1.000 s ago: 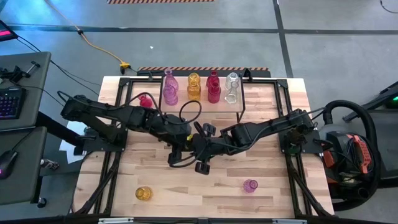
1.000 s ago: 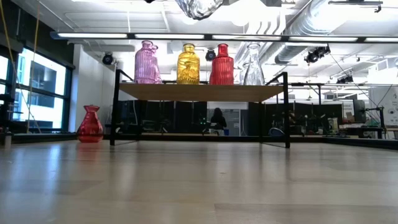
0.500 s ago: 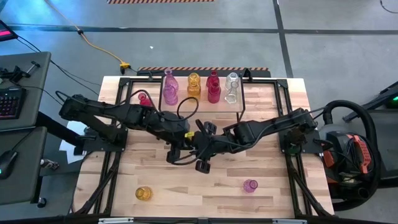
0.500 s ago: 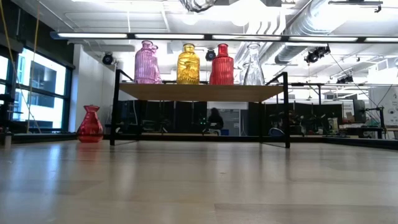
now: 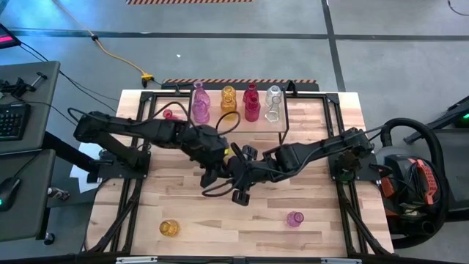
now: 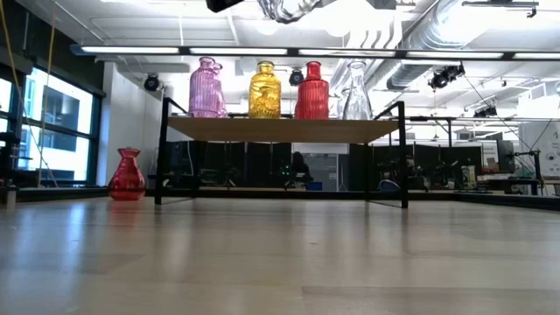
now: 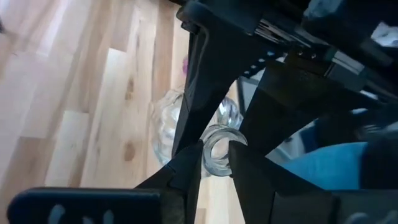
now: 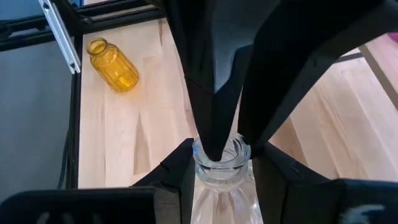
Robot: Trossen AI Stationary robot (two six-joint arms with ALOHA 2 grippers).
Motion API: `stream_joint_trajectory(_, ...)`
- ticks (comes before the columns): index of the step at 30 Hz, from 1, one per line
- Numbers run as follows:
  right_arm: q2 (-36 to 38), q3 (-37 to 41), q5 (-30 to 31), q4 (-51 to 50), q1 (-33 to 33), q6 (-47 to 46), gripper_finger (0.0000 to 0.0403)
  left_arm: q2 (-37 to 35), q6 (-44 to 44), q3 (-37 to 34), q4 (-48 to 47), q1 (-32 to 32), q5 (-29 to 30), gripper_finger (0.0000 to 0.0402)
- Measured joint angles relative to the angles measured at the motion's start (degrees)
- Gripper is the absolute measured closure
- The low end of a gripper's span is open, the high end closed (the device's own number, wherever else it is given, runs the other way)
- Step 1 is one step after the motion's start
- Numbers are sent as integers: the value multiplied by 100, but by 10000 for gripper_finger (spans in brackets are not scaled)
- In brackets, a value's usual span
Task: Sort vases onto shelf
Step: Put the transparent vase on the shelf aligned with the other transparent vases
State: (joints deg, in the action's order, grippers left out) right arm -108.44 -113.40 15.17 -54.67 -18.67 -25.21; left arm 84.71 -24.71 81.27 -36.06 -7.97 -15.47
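Note:
A clear glass vase (image 8: pixel 221 183) hangs in the air over the table's middle; the low view shows only its underside (image 6: pixel 284 9) at the picture's top. My right gripper (image 8: pixel 221 165) is shut on its neck. My left gripper (image 7: pixel 216 155) meets it at the mouth, and the two grippers stand tip to tip (image 5: pixel 227 167). The shelf (image 5: pixel 282 117) at the far edge carries a pink, a yellow, a red and a clear vase, standing upright (image 6: pixel 262 92). My left gripper is at the mouth rim (image 8: pixel 239 149) of the clear vase. One finger (image 8: pixel 214 134) reaches into the mouth and the other (image 8: pixel 261 112) lies outside the rim, coming along the vase's axis. My right gripper pinches the neck (image 8: pixel 221 171) just below the rim, fingers across it. The vase is lifted clear of the table.
A red vase (image 5: pixel 170 116) stands on the table left of the shelf (image 6: pixel 128 175). A yellow vase (image 5: pixel 169 228) lies near the near-left corner, and a pink one (image 5: pixel 294 219) sits near the near edge on the right. Cables loop around both wrists.
My left gripper has shifted a little toward the right and far edges, closing in on the vase's mouth beside the right gripper. The clear vase has stayed aloft in the right gripper.

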Motion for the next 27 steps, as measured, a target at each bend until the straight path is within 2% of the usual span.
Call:
stream_joint_trajectory(6,2,-4,130,-44,6,-180,305,-34,-57,-8,-13,213,-267,292)
stream_joint_trajectory(13,19,-22,173,-112,-21,-536,305,-116,-229,-12,-16,281,-531,288)
stream_joint_trajectory(15,32,-2,150,-428,-31,-631,306,-189,-243,-14,52,225,-662,288)
stream_joint_trajectory(27,17,0,673,-623,-71,-1045,316,-442,-304,-12,72,-11,-625,288)
